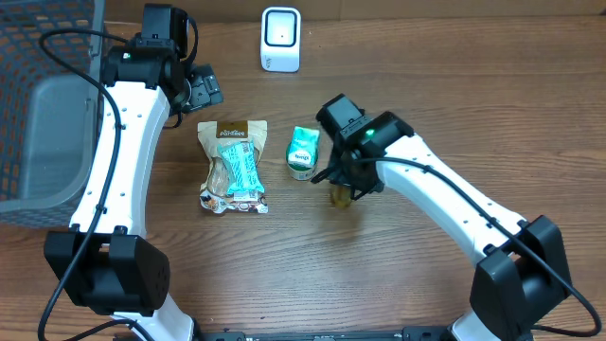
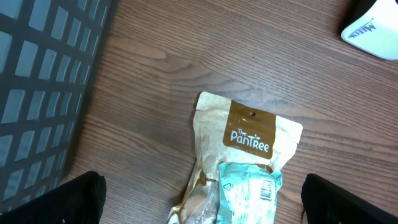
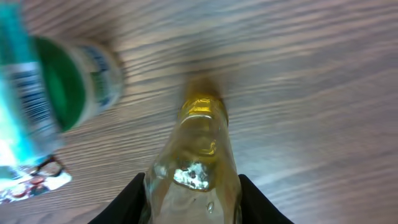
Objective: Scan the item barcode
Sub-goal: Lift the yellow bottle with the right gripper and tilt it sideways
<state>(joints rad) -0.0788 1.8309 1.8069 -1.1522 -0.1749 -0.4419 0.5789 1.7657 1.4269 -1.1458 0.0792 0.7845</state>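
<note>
On the brown wooden table [image 1: 284, 275] we see the small bottle [image 3: 198, 149], clear with yellowish liquid inside, just beside the green-and-white tub [image 1: 303, 152], towards the middle of the table. The right gripper [image 3: 194, 202] has it between its jaws, which lie against both of its sides; we cannot tell whether it stands or leans. Left of the tub lies a paper snack pouch [image 1: 232, 166], flat, label up. The left gripper [image 1: 201, 88] hangs above the pouch's top edge, jaws wide apart and holding nothing. The white scanner [image 1: 280, 38] stands at the far edge, well apart from the bottle. A dark mesh basket [image 1: 38, 57] sits at the left.
</note>
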